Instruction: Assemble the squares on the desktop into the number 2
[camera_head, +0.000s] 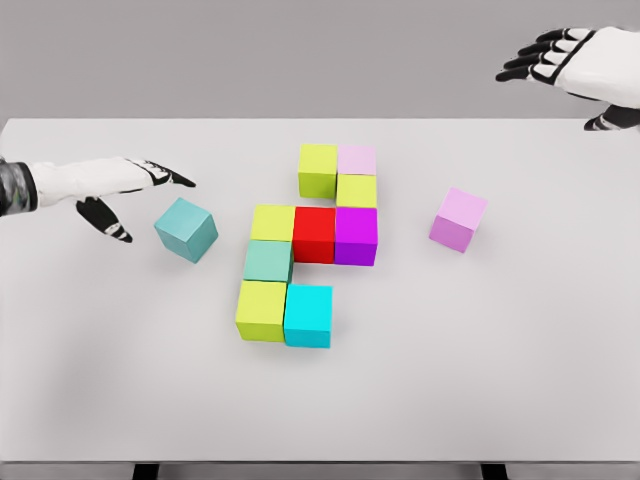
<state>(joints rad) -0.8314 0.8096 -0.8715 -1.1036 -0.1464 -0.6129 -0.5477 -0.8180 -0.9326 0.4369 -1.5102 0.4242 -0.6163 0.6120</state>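
At the middle of the white desk (500, 380) you have nine cubes touching in a stepped cluster: a lime cube (318, 170) and pale pink cube (357, 160) on top, a lime-yellow cube (357, 190) under the pink, then a yellow-green cube (272, 222), red cube (314, 234) and purple cube (356, 236) in a row, a sea-green cube (268, 261) below, and a lime-green cube (261, 310) beside a cyan cube (308, 316) at the bottom. A tilted teal cube (186, 229) sits apart on the left, just beside your left hand (115, 190), whose fingers are spread wide and hold nothing. A loose lilac cube (458, 219) lies to the right. Your right hand (570, 62) hovers at the upper right, fingers relaxed and empty.
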